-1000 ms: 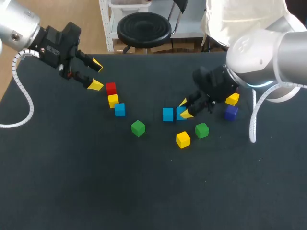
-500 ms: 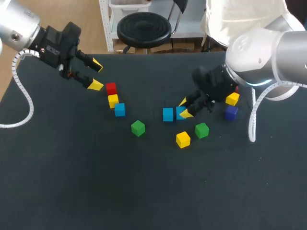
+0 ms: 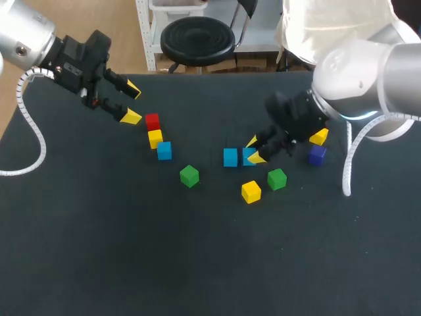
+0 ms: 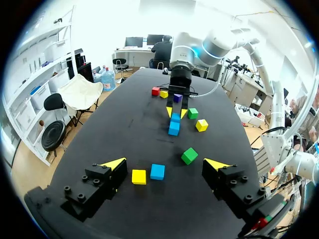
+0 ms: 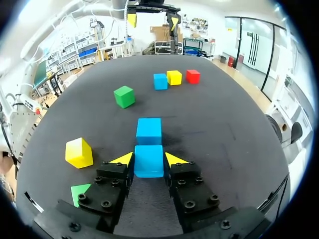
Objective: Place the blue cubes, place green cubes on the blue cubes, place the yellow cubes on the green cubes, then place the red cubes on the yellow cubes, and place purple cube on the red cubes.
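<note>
Right gripper [image 3: 253,150] sits just right of centre in the head view, fingers clamped on a blue cube [image 3: 248,156] from two sides. The right wrist view shows both yellow tips pressed flat against its flanks. The cube is a plain sky-blue block, matte, with crisp edges, and it rests on the black table [image 3: 131,263]. A second blue cube [image 3: 230,157] of the same look lies just beside it on the left, lined up with it (can't tell if the two actually touch).

Left gripper [image 3: 131,102] hangs in the upper left, fingers spread wide with nothing between them. Just right of it there's a short diagonal row: red cube [image 3: 152,122], yellow cube [image 3: 155,138] and third blue cube [image 3: 164,151], each close to the next. In the left wrist view the yellow and blue ones of that row lie on the table ahead of the open fingers. A green cube [image 3: 189,176] sits alone below the row, left of centre.

Below the right gripper are a second green cube [image 3: 277,178] and a second yellow cube [image 3: 250,191], near each other but apart. Further right, partly tucked under the right arm, there's a third yellow cube [image 3: 319,136] with the purple cube [image 3: 317,155] just below it.

Every cube I can see sits on the table itself.
</note>
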Motion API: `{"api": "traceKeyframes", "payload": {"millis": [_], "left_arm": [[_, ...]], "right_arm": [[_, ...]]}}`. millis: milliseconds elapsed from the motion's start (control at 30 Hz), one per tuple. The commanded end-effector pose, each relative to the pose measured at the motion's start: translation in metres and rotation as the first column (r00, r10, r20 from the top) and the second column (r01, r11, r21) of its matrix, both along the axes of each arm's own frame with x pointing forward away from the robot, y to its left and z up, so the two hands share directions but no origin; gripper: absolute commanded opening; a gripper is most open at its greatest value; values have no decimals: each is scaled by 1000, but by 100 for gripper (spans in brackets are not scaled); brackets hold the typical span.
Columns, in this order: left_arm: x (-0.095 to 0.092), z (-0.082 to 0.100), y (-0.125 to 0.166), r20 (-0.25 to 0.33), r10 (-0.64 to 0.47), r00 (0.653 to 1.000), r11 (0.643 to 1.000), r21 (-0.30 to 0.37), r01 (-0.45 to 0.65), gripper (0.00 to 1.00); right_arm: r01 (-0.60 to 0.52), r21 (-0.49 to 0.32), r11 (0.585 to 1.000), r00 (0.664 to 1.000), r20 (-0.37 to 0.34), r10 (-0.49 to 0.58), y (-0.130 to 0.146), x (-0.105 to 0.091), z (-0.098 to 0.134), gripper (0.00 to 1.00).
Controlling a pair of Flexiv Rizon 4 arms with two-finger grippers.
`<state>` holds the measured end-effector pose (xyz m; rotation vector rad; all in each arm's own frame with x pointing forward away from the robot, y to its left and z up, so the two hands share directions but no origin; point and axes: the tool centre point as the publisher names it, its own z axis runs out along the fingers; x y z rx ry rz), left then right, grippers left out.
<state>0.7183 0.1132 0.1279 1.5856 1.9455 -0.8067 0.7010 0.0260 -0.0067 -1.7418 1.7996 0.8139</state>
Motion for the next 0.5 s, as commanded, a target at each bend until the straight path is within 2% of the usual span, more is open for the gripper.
{"api": "traceKeyframes", "payload": {"millis": [33,500], "left_arm": [[-1,-1,0,4,0,1000,1000,-3,0,100],[-1,-1,0,4,0,1000,1000,-3,0,100]], "right_arm": [[0,6,1000,1000,0,0,-1,0,-2,0],[-9,8,1000,1000,6,9,2,3,-1,0]]}}
